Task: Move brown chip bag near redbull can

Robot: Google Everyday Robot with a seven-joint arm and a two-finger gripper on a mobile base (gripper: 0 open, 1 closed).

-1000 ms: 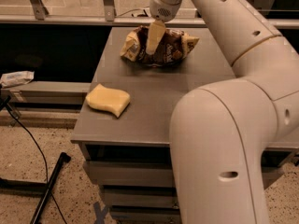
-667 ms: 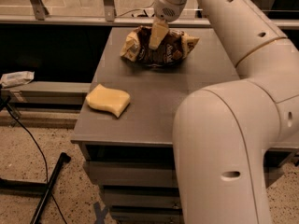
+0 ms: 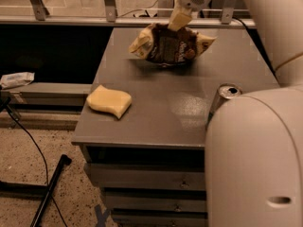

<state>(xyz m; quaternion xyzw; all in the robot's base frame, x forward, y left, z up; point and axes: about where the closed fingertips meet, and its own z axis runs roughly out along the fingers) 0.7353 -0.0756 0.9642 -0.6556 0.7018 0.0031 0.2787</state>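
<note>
So the gripper (image 3: pixel 178 22) was up by the far edge of the desk (image 3: pixel 161 115), around the middle. Its fingers were pinched on the top rim of the brown chip bag (image 3: pixel 165 46), which looked to be hanging just clear of the surface. The redbull can (image 3: pixel 226 94) stood right of the middle, half hidden behind the robot's arm (image 3: pixel 255 164) and well apart from the bag. A yellow sponge (image 3: pixel 109 101) sat near the front-left corner. The bag was probably super light and crinkly, with slippery foil and crushable chips, so the crimped top seam seemed a smarter grab than squeezing the belly.
</note>
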